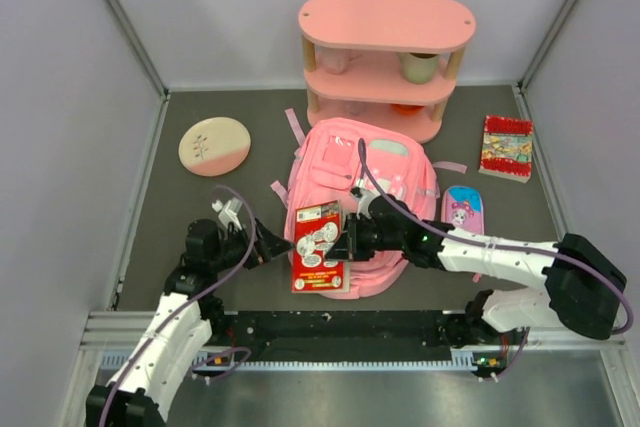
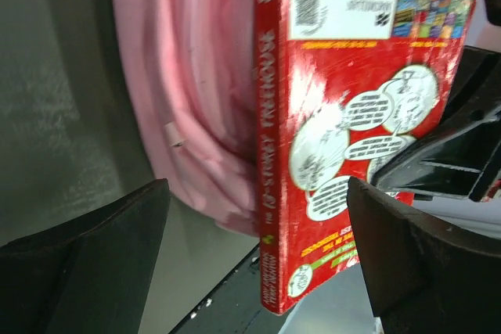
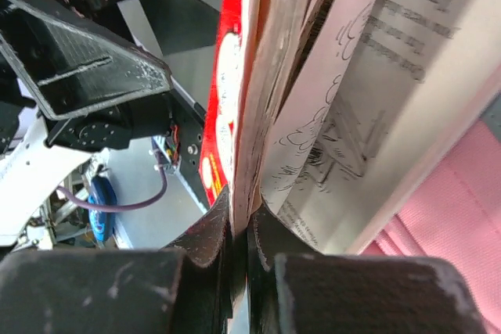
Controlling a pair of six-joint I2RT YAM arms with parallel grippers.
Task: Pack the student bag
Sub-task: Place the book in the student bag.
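right gripper (image 1: 345,244) clamped on red book (image 1: 318,247) over student bag (image 1: 385,162), left gripper (image 1: 275,245) apart, pencil case (image 1: 463,212) beside

Red book (image 2: 344,138): the spine (image 2: 266,154) reads "THE ..-STOREY TREEHOUSE" in white, the number too blurred to be sure of. White label (image 2: 344,7) on the cover has a QR code (image 2: 307,10); its text is unreadable. Open pages (image 3: 368,76) show print too small to read.

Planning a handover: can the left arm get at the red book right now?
Probably yes. The left gripper is open, facing the spine of the red book with nothing between. The right gripper pinches the opposite page edge. The student bag sits close beside the spine and might get caught.
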